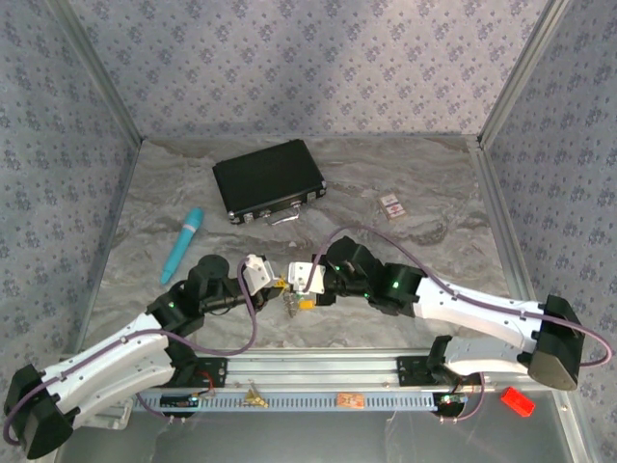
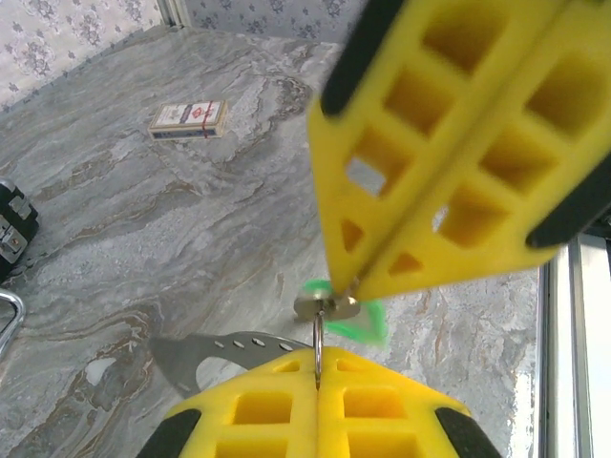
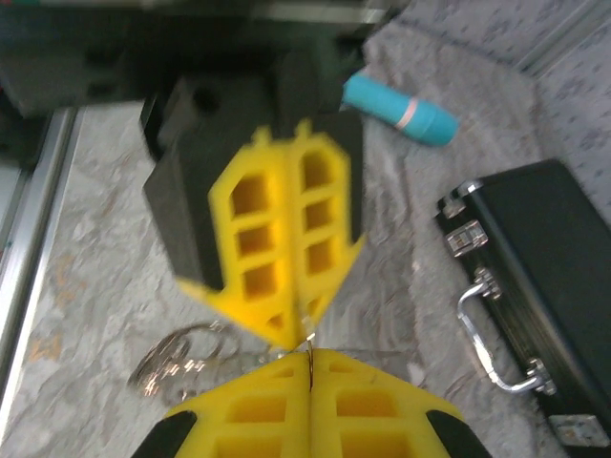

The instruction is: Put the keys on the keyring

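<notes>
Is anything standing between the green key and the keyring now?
Nothing visible does. The left gripper pinches the keyring in shut jaws, the right gripper seems to hold the key right at it, and key and keyring appear to touch.

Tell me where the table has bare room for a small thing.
The table is bare between the black case and the small card, in the far right corner, and left of the case beyond the teal stick. Crowded: mid-front, where left tool and right tool meet at the keys.
</notes>
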